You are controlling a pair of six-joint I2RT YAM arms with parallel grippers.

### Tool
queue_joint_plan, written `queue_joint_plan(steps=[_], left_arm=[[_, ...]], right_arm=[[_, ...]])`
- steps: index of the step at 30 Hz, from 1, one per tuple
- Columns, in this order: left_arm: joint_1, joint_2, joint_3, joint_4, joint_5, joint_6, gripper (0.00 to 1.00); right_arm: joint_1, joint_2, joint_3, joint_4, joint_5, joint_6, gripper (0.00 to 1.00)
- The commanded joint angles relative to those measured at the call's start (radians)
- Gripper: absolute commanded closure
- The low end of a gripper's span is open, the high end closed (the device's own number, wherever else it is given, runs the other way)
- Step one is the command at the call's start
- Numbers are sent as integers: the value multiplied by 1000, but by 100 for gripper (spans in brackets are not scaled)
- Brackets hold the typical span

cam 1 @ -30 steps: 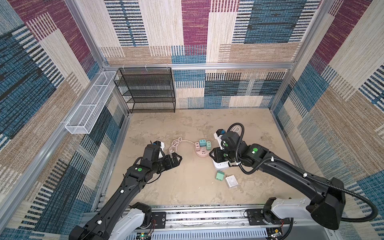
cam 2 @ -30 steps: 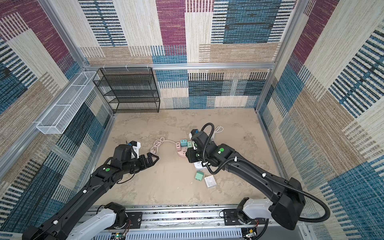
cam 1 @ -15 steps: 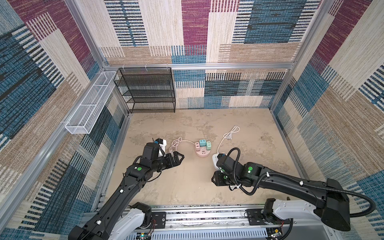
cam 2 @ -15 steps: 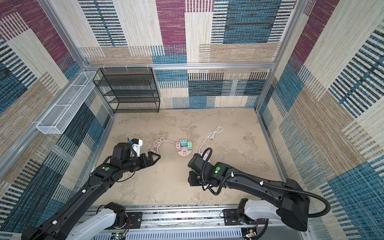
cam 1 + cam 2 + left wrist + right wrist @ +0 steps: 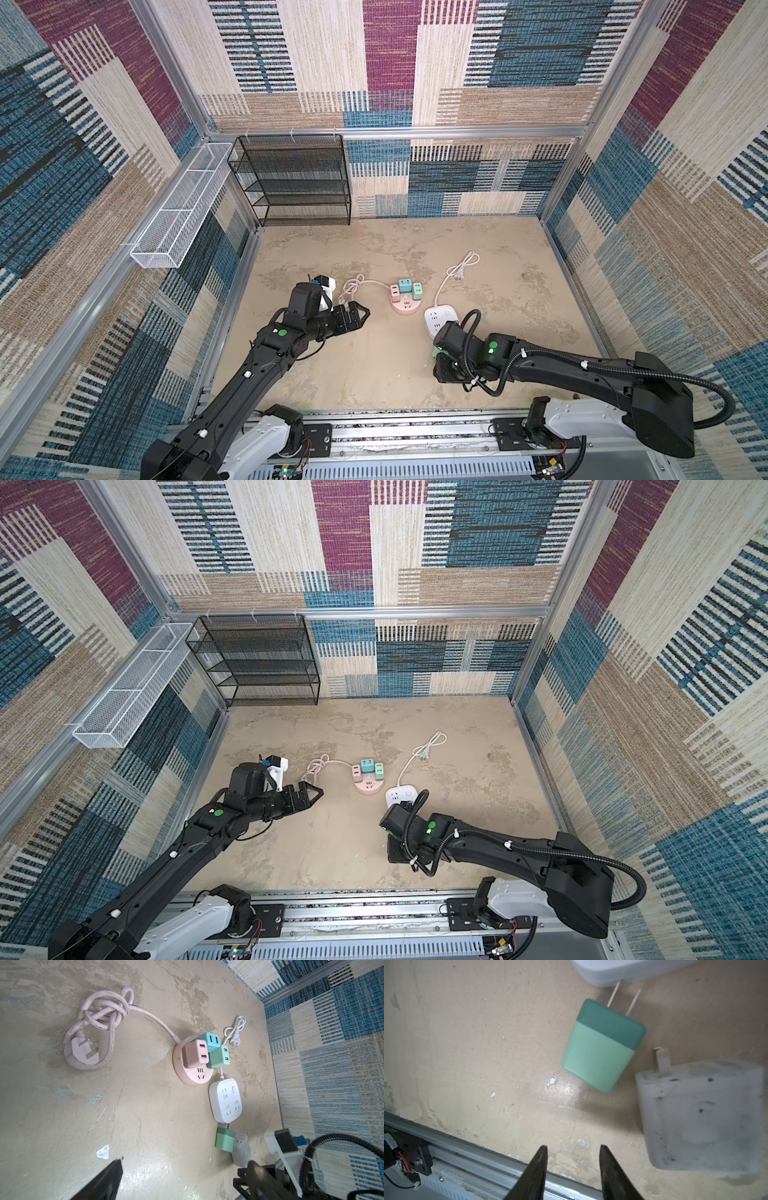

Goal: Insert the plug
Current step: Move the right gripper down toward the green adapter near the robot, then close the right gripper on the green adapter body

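Note:
A two-tone green plug [image 5: 600, 1051] lies flat on the table with its two prongs pointing toward the edge of the white power strip [image 5: 225, 1101]. It also shows in the left wrist view as the green plug [image 5: 224, 1139]. A dirty white adapter [image 5: 702, 1118] lies right beside it. My right gripper [image 5: 573, 1148] hovers open and empty just short of the plug, toward the front rail. My left gripper [image 5: 360, 314] is open wide and empty, raised over the table left of the pink round strip [image 5: 405, 306].
Three small cube chargers [image 5: 207, 1049] sit in the pink round strip, whose knotted pink cord and plug [image 5: 83, 1051] lie to its left. The white strip's cord [image 5: 459, 268] runs toward the back. A black wire shelf [image 5: 291, 178] stands at the back left. The metal front rail [image 5: 467, 1159] is close behind my right gripper.
My right arm has swung back from over the strips toward the front edge and now sits low by the green plug, its jaws a little wider. The left gripper edged slightly right.

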Motion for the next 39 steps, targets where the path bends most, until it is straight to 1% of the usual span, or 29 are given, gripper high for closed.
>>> queue_joint_plan(steps=[1,6,16,24,30,34,39], left_arm=[[-1,-15,3,20,14,18,2],[-1,-30,-1,15,13,20,2],[-1,-46,9,2,14,22,2],[-1,-48,13,-7,20,24,2],[0,-70,15,-19,17,25,2],[-1,-74,24,-30,15,31,2],[-1,-85,12,-33,18,23,2]], right_arm=[[0,-5,-14,59,23,37,56],[-4,2,-6,43,76,36,54],[-32,7,-21,33,144,58,46],[-66,44,-2,37,185,23,46],[-85,66,24,48,220,3,41],[-89,102,47,72,219,-4,40],[-88,182,89,90,212,-15,40]])
